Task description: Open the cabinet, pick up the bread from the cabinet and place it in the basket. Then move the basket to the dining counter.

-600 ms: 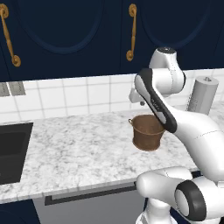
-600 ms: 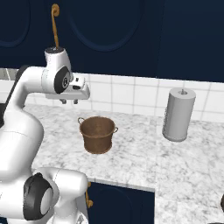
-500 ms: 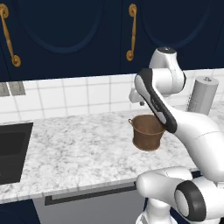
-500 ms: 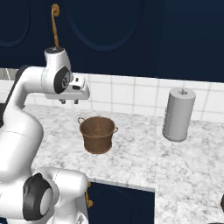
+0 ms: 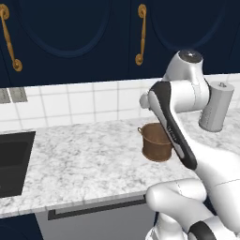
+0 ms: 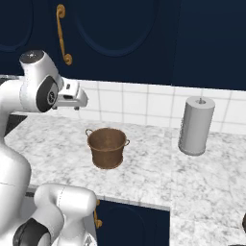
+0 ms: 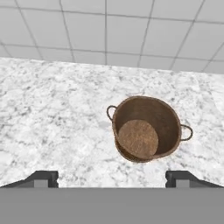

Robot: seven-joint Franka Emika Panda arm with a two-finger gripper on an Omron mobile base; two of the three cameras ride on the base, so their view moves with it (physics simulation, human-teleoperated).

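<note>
Little change since before — gripper (image 7: 112, 177) wide, unladen, above basket (image 7: 146, 129) on marble worktop (image 7: 52, 113).

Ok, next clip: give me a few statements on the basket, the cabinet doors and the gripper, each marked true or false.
1. The basket is empty. True.
2. The cabinet doors are open. False: both visible doors are shut.
3. The gripper holds the bread. False: its fingers stand wide apart with nothing between them.
4. The basket stands upright on the marble worktop. True.
5. The grey cylinder lies tipped over. False: it stands upright beside the basket.
</note>
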